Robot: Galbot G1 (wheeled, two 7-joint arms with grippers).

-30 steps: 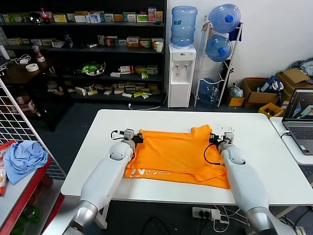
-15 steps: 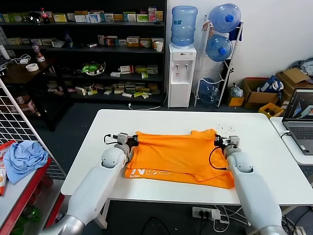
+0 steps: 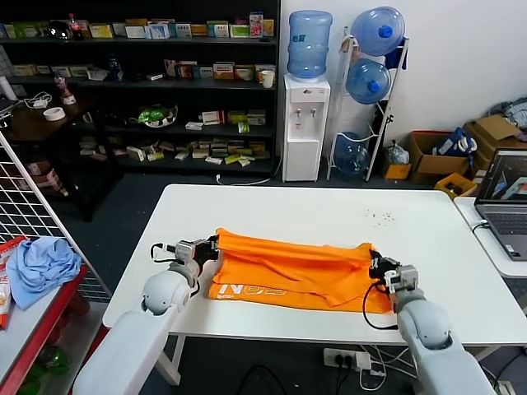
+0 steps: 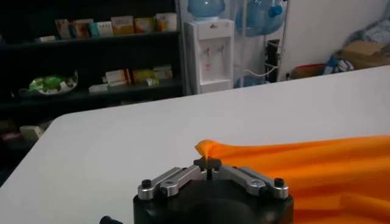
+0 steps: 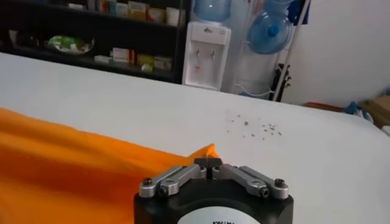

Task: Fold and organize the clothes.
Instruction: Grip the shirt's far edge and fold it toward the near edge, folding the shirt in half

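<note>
Orange T-shirt folded on white worktop, lettering partly hidden; left end effector at 9 o'clock, right end effector at 3 o'clock, each pinching a corner.

White table — dark shelves behind

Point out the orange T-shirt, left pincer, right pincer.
orange T-shirt [image 3: 296, 267]: head view, middle of folded cloth.
left pincer [image 3: 211, 245]: head view, tips at shirt corner.
right pincer [image 3: 375, 265]: head view, tips at opposite corner.
</note>
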